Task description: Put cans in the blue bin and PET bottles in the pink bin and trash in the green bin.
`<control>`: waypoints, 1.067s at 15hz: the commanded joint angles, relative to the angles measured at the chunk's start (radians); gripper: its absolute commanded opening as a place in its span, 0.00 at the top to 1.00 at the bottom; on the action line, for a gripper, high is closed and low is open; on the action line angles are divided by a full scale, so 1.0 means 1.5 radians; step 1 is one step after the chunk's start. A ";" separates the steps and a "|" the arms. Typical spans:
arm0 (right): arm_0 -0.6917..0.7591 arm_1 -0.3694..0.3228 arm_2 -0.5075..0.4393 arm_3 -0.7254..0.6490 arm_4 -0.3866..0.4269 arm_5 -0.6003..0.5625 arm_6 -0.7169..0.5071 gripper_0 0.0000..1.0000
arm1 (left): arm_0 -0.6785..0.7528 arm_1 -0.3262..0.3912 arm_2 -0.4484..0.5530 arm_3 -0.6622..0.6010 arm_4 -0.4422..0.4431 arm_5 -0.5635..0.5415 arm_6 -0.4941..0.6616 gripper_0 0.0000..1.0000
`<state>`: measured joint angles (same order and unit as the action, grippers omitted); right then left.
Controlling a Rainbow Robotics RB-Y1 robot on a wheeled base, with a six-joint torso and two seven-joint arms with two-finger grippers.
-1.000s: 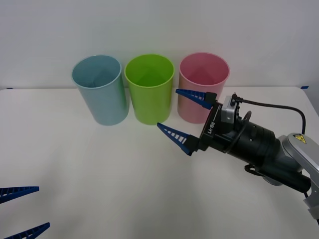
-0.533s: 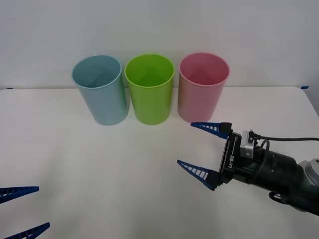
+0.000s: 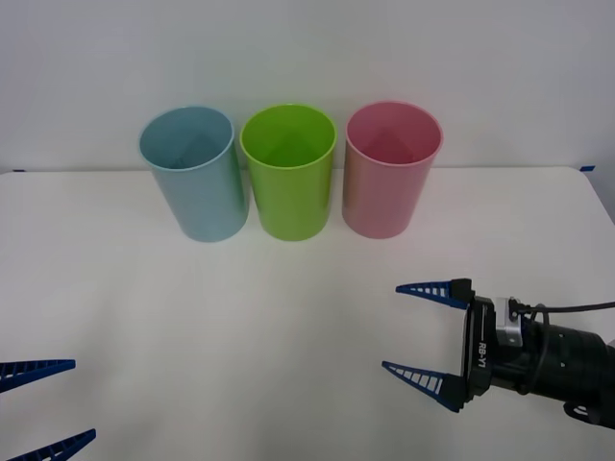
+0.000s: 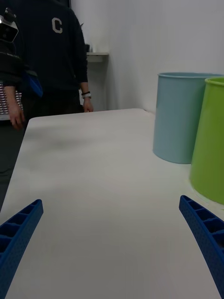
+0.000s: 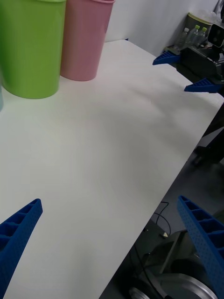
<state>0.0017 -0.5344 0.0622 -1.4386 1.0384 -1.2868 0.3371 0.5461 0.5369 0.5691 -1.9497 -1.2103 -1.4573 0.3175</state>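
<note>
Three tall round bins stand in a row at the back of the white table (image 3: 240,317): the blue bin (image 3: 192,178) on the left, the green bin (image 3: 288,178) in the middle, the pink bin (image 3: 392,173) on the right. My right gripper (image 3: 392,327) is open and holds nothing, low over the table well in front of the pink bin. Its wrist view looks past the blue bin (image 4: 182,117) and green bin (image 4: 210,140). At the front left edge my left gripper (image 3: 84,399) is open with nothing in it. The cans, PET bottles and trash are out of view.
In the left wrist view the green bin (image 5: 30,46) and pink bin (image 5: 86,39) stand near each other, with my right gripper (image 5: 170,74) by the table's edge. A few small bottles (image 5: 192,33) stand off the table behind it.
My right gripper has drawn back from just in front of the pink bin towards the front right of the table and dropped lower, staying open. The left arm has not moved.
</note>
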 commanded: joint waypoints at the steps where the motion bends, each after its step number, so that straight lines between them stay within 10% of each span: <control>1: 0.000 -0.001 -0.010 0.015 0.012 -0.003 0.007 0.00 | 0.000 0.000 0.000 0.000 0.000 0.000 0.000 0.00; 16: -0.006 -0.008 -0.020 0.053 0.048 -0.021 -0.014 0.00 | 0.000 0.000 0.000 0.000 0.000 0.000 0.000 0.00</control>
<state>-0.0072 -0.5463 0.0319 -1.3597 1.1107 -1.3170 0.3161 0.5461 0.5369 0.5691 -1.9497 -1.2103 -1.4573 0.3175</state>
